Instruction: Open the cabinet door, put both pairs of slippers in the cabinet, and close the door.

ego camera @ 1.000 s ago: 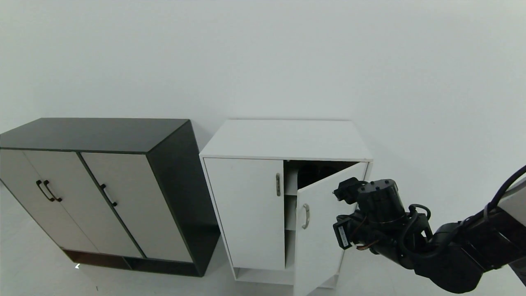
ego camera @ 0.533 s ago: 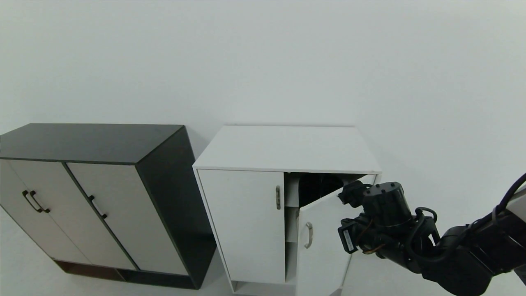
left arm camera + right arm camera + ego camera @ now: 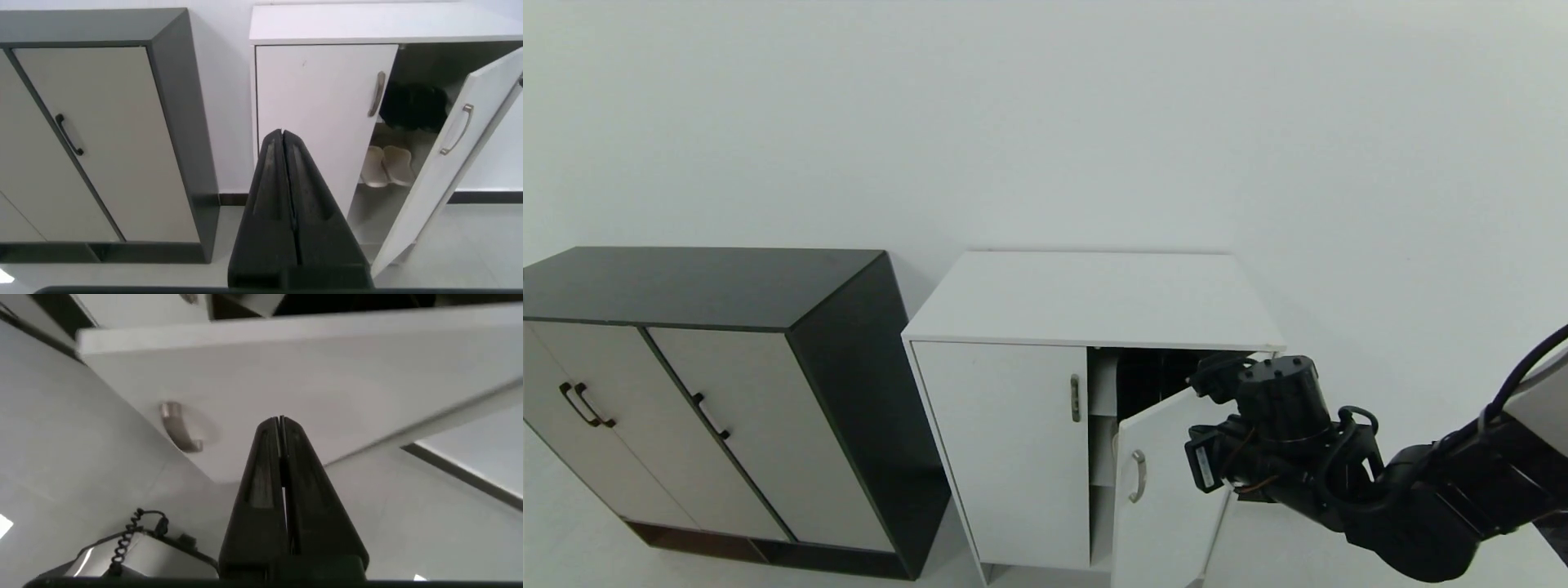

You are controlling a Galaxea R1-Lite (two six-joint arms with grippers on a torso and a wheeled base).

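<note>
The white cabinet (image 3: pixel 1086 298) has its left door (image 3: pixel 1005 449) closed and its right door (image 3: pixel 1164 490) swung partly open. My right gripper (image 3: pixel 1207 377) is shut with nothing in it, and its tip rests at the upper outer face of that door. In the right wrist view the shut right gripper (image 3: pixel 280 421) points at the white door panel (image 3: pixel 343 367), beside the door handle (image 3: pixel 181 429). Inside, black slippers (image 3: pixel 417 104) lie on the upper shelf and pale slippers (image 3: pixel 389 165) on the shelf below. My left gripper (image 3: pixel 282 135) is shut and empty, held back from the cabinet front.
A dark cabinet (image 3: pixel 711 286) with three grey doors stands directly left of the white one, against the plain wall. Bare floor (image 3: pixel 221 220) lies in front of both cabinets.
The head view has shifted, so both cabinets sit lower and the dark one further left. My right gripper stays at the top of the right door, whose angle has hardly changed.
</note>
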